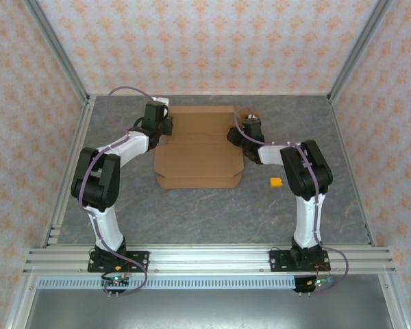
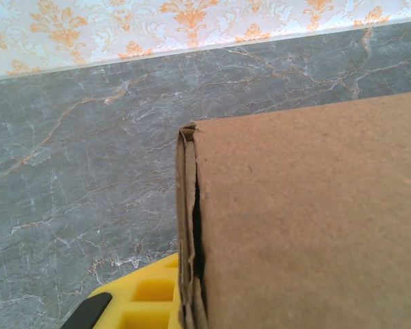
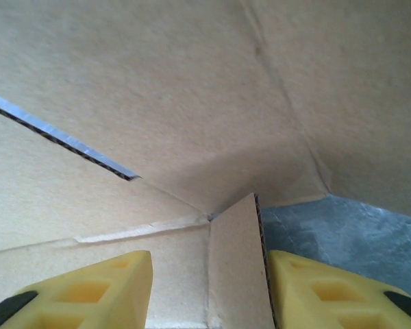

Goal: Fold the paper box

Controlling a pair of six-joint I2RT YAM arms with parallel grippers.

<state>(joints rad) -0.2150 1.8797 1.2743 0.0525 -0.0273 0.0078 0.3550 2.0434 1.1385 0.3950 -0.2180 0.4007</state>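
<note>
Two claws meet the paper box. The right claw stands apart, an upright cardboard flap between its fingers and touching one. The left claw seems pinched together on the box's left wall, one finger hidden. The box lies mid-surface, toward the back.

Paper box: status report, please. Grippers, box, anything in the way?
Left gripper shut on left wall of the paper box. Right gripper open, straddling a right-side flap. Box only partly folded. Orange block lies clear to its right.
</note>
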